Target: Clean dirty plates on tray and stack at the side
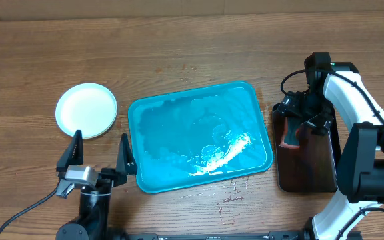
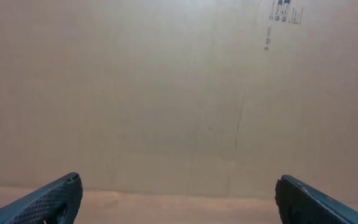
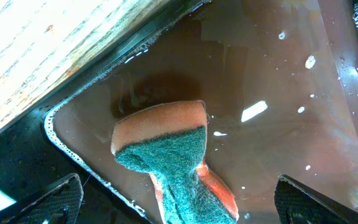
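Tray (image 1: 199,137) at centre of overhead frame, wet, foam-streaked. Pale plate (image 1: 86,110) to its upper left, apart. Left gripper (image 1: 99,159) at lower left, fingers spread; only cardboard wall (image 2: 166,93) in its wrist view. Right gripper (image 1: 291,123) spread above dark tray (image 1: 305,167). Sponge (image 3: 166,149) in brown water clear only in right wrist view.

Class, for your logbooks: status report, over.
Left gripper open, empty. Right gripper open above sponge in dark tray. Blue tray holds no plates; one plate beside it. No obstruction.
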Controlling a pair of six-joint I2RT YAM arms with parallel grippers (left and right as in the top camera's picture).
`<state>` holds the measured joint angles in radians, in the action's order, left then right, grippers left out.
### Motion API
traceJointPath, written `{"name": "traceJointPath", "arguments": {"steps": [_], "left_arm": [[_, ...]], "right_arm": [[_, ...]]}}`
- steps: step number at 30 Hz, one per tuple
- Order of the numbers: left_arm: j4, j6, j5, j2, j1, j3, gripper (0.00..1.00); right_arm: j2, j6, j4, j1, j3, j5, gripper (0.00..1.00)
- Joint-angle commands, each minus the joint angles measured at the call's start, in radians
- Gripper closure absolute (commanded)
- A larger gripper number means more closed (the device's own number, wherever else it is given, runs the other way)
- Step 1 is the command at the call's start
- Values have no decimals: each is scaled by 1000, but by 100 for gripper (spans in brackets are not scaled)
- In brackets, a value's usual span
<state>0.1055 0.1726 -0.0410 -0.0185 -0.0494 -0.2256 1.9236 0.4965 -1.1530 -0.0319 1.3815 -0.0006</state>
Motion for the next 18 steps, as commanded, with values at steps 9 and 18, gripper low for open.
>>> {"name": "traceJointPath", "arguments": {"steps": [9,18], "left_arm": [[192,124,23,15,10,209,1],[87,132,32,15,10,221,1]], "right_arm": [[-10,1,1,1,1,-2,0],[-10,1,1,1,1,-2,0]]}}
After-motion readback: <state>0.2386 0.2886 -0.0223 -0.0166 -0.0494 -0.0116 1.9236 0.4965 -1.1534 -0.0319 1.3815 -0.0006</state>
